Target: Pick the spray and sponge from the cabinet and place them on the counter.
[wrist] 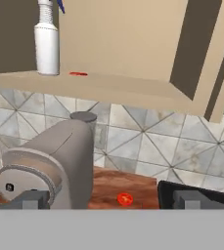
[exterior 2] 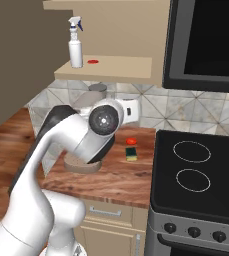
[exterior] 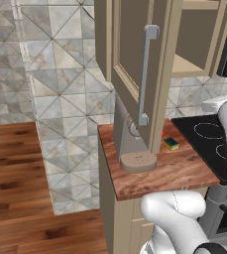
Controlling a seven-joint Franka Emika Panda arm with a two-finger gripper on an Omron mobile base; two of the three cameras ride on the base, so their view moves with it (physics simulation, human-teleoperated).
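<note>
Tiled wall backs the counter [exterior: 184, 171] in the left base view; the sponge [exterior: 171, 144] already lies there beside the coffee machine [exterior: 130, 144], under the open cabinet [exterior: 135, 54] door.

Right base view: the spray [exterior 2: 75, 45] stands on the cabinet shelf, left end, near a small red disc [exterior 2: 92, 62].

Hand view: my claw [wrist: 108, 200] is spread wide, empty, well below the spray. Risk as I judge it: rising carelessly, I could clip the shelf edge or topple the bottle.

- You have the counter [exterior 2: 113, 182], a reddish-brown worktop, carrying the grey coffee machine [exterior: 131, 144] at its left end.
- The sponge [exterior 2: 131, 154] and a small red thing [exterior 2: 131, 141] lie near the back right corner.
- The cabinet [exterior 2: 111, 70] shelf bears the spray [exterior 2: 75, 47] and a red disc [exterior 2: 92, 62].
</note>
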